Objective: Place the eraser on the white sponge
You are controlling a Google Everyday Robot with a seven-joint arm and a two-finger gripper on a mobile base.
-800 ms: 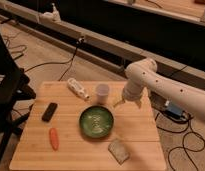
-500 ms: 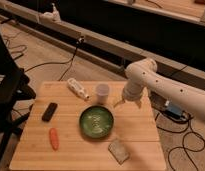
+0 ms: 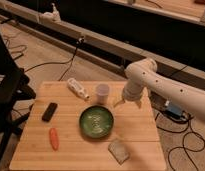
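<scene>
One eraser (image 3: 49, 111) far L in view, well apart from gripper (image 3: 119, 103) by cup (image 3: 102, 93). Grip state: open.

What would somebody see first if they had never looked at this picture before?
The big white robot arm reaching in from the right grabs the eye first, its gripper hanging over the wooden table just right of the cup. Next comes the green bowl in the middle, and the bright orange carrot near the front left, in front of the black eraser.
</scene>
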